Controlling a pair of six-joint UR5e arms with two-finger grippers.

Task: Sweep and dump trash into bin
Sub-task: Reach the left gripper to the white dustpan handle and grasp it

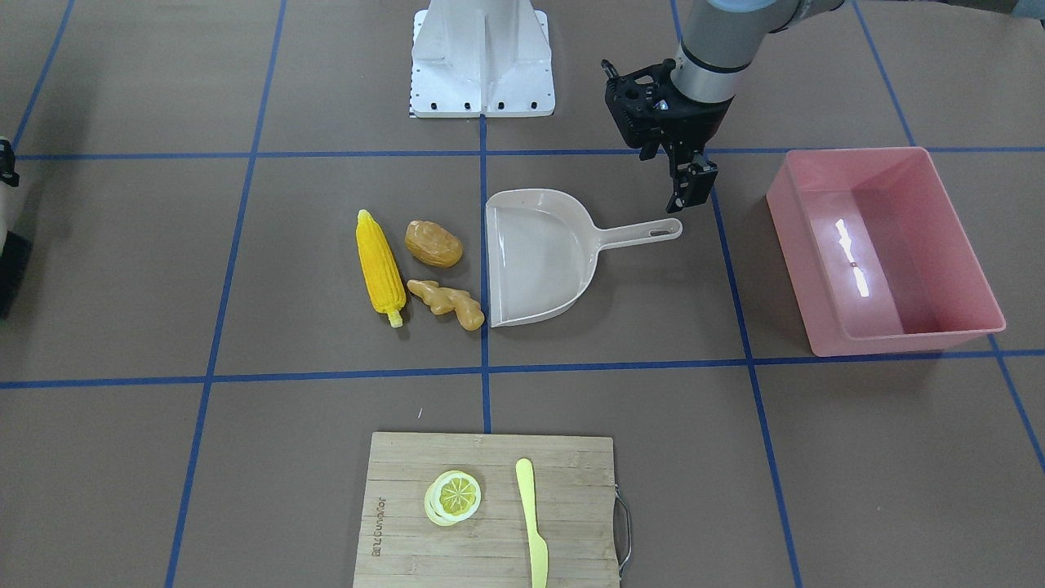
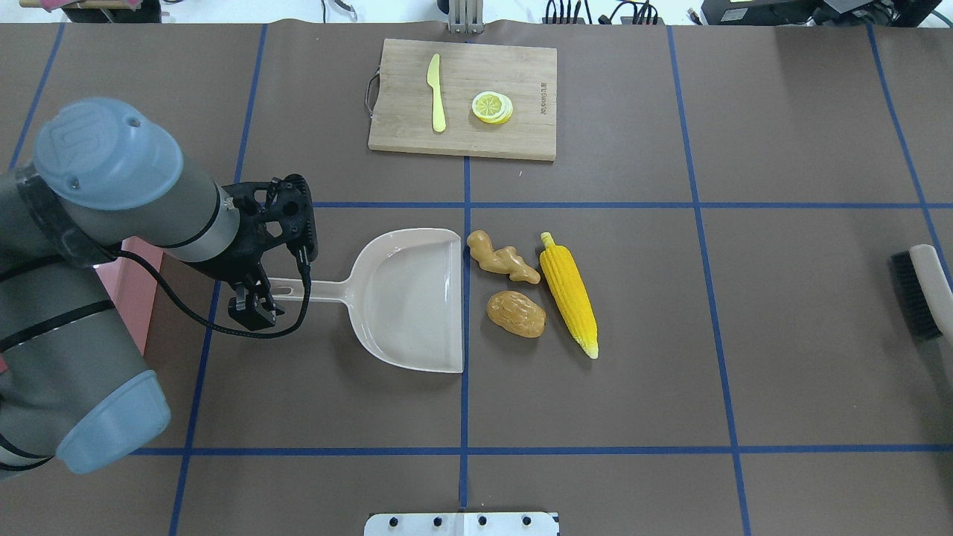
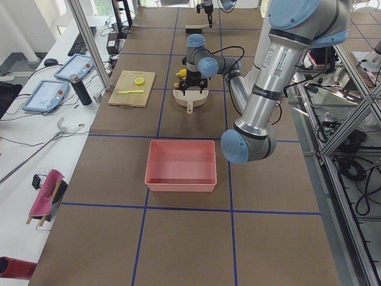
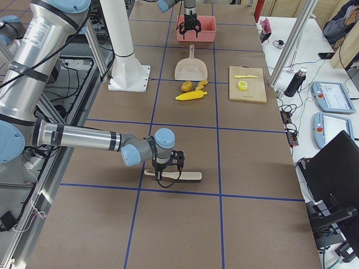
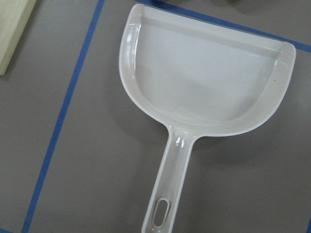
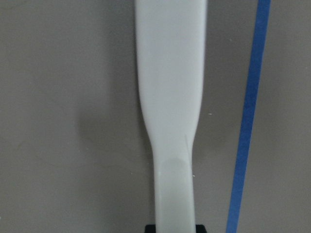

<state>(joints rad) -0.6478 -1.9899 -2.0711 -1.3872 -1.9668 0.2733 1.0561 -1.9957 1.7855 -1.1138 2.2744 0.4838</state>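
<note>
The yellow corn cob (image 1: 380, 265), orange-brown potato (image 1: 433, 243) and tan ginger root (image 1: 447, 303) lie together on the table beside the open mouth of the beige dustpan (image 1: 539, 257). The pink bin (image 1: 796, 245) stands empty beyond the dustpan's handle. My left gripper (image 1: 682, 200) hovers over the handle's end, apart from it, and looks open. The left wrist view shows the dustpan (image 5: 204, 77) below with no fingers in frame. My right gripper (image 4: 165, 171) is down at a brush handle (image 6: 170, 97); I cannot tell whether it is shut.
A wooden cutting board (image 1: 571, 506) with a lemon slice (image 1: 452, 496) and a pale yellow knife (image 1: 531, 523) lies at the operators' edge. The white robot base (image 1: 482, 57) is opposite. The brush (image 2: 923, 290) lies at the table's far right.
</note>
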